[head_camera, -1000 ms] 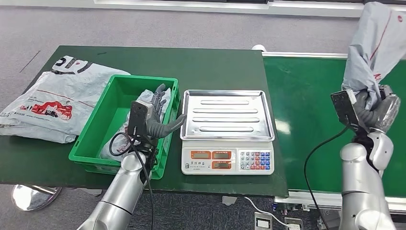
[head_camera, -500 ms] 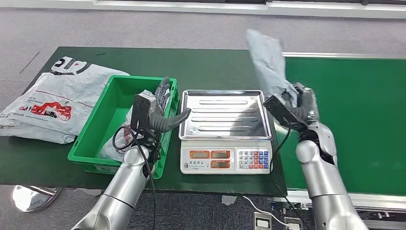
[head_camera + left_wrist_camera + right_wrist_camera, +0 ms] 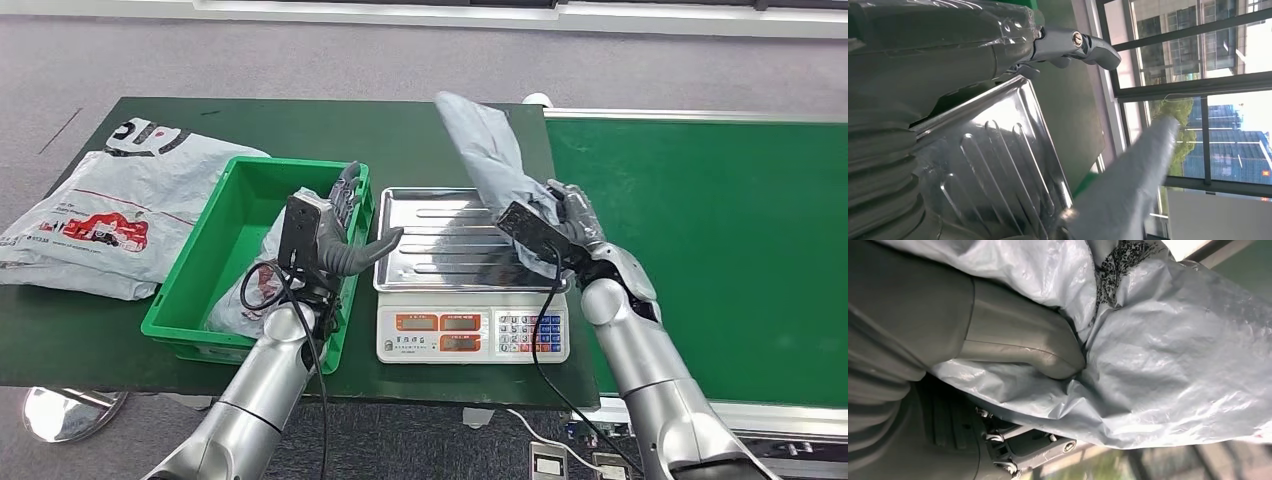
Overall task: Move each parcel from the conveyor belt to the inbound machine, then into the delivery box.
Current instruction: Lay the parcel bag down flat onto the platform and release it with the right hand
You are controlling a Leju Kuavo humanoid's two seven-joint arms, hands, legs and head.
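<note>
My right hand [image 3: 562, 222] grips a grey plastic parcel [image 3: 488, 158] by its lower end and holds it upright over the right side of the scale's steel tray [image 3: 440, 244]. The right wrist view shows its thumb [image 3: 1018, 347] pressed into the crumpled grey parcel [image 3: 1168, 370]. My left hand [image 3: 340, 228] hovers open over the right rim of the green box [image 3: 200, 262], thumb pointing toward the scale. Another grey parcel [image 3: 258, 285] lies in the box under that hand. In the left wrist view the steel tray [image 3: 988, 165] and the held parcel [image 3: 1128, 190] appear.
The scale's keypad front [image 3: 472, 334] faces me. A large grey parcel with red print [image 3: 110, 212] lies on the dark table left of the box. The green conveyor belt [image 3: 720, 230] runs along the right.
My right arm has swung left from the conveyor, carrying the grey parcel to above the scale tray. The left hand has stayed over the box rim.
</note>
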